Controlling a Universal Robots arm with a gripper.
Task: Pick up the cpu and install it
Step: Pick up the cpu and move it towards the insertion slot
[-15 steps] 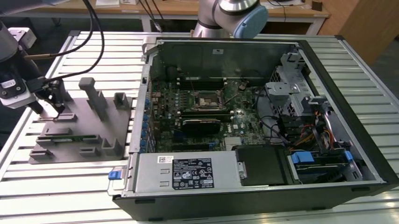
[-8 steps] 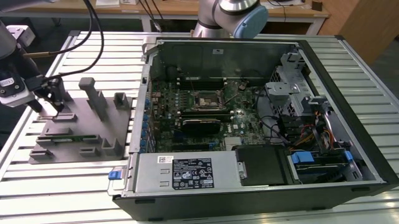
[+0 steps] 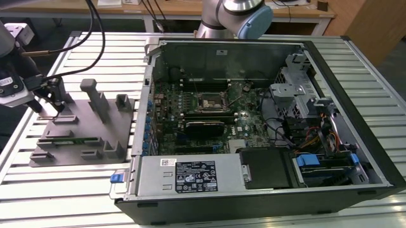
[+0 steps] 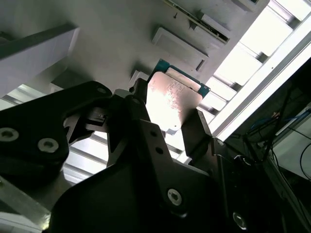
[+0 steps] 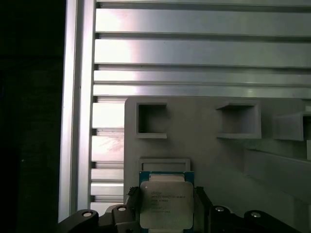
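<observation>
The cpu (image 5: 165, 204) is pinched by two sides in the jaws, shut snug so it cannot slip. It hangs close over the holder (image 5: 209, 160) on the tabletop (image 5: 194, 53), far from the computer (image 3: 222, 59).

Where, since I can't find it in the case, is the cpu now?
In both wrist views the cpu sits between the fingers over the grey holder, at the exterior view's left, outside the case.

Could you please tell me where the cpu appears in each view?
Exterior view: too small to tell; the end effector hangs over the grey plastic holder.
Second wrist view: the cpu sits between the end effector's fingers.
First wrist view: the cpu likewise, by a square frame.
Shared landmark: the holder.
</observation>
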